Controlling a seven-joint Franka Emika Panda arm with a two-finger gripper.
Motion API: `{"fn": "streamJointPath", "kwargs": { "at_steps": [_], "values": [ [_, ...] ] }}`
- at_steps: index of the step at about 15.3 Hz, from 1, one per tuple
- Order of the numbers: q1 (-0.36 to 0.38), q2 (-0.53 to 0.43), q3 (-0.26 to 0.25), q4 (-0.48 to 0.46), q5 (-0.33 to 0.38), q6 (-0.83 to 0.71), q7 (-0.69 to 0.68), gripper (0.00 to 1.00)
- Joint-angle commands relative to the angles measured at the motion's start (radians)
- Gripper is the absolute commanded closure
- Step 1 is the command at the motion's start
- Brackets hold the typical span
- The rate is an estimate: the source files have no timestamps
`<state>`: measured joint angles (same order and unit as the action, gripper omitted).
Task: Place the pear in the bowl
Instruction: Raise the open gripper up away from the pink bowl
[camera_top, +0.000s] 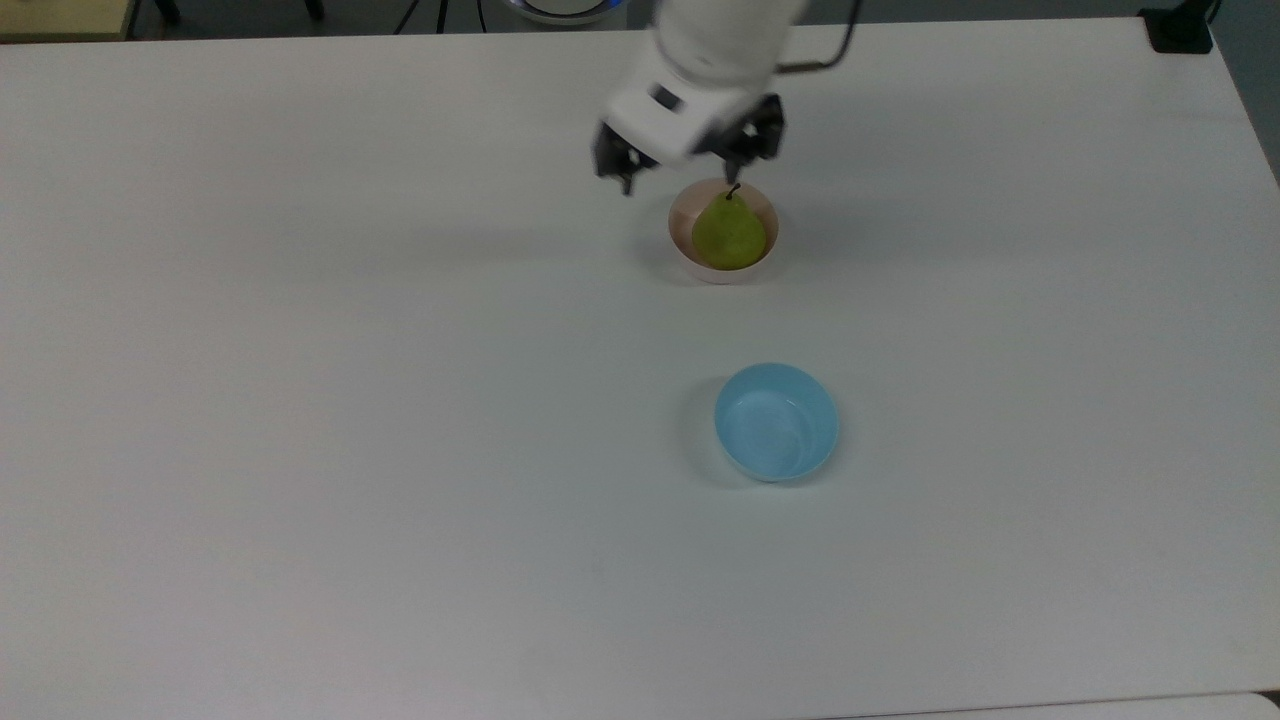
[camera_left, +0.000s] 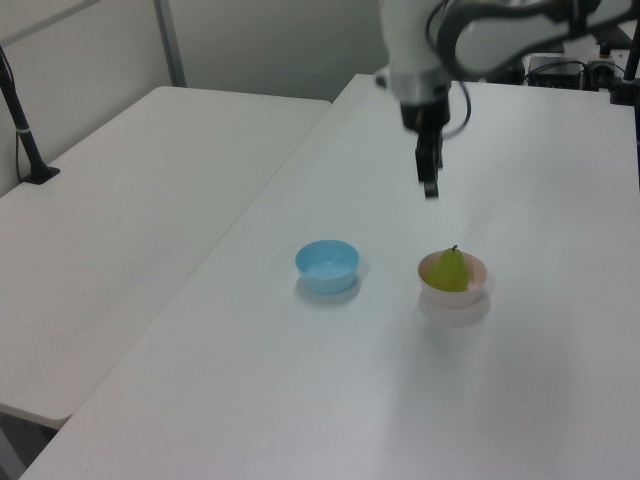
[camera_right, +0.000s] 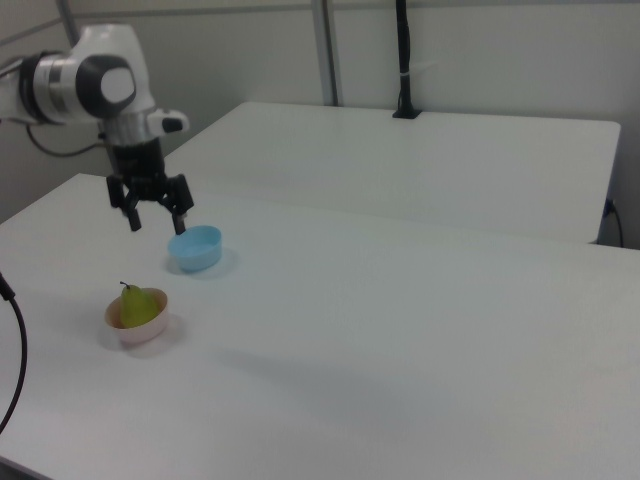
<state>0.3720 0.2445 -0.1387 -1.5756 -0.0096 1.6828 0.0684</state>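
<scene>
While hanging above the table (camera_top: 300, 400), gripper (camera_top: 680, 175): jaws are standing spread, holding nothing.
Pear (camera_top: 729, 234): is sitting stem-up inside the pink bowl (camera_top: 700, 268).
Blue bowl (camera_top: 777, 422): is lying apart, nearer the top view's bottom.

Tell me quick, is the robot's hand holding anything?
Hand: open, holding nothing, above the small pale pink plastic bowl with the yellow-green pear.

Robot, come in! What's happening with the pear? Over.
Gripper open, raised above table. Small yellow-green pear sits in pale pink plastic bowl, stem up. Nothing in the way.
</scene>
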Motion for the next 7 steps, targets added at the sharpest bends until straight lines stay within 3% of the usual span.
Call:
{"fn": "streamJointPath", "kwargs": {
  "at_steps": [1, 5, 7],
  "values": [
    [-0.14, -0.111, 0.07, -0.038, -0.047, -0.073, 0.053, 0.0],
    [-0.26, -0.155, 0.091, -0.037, -0.059, -0.087, 0.045, 0.0],
    [-0.265, -0.162, 0.091, -0.034, -0.058, -0.092, 0.048, 0.0]
  ]
}}
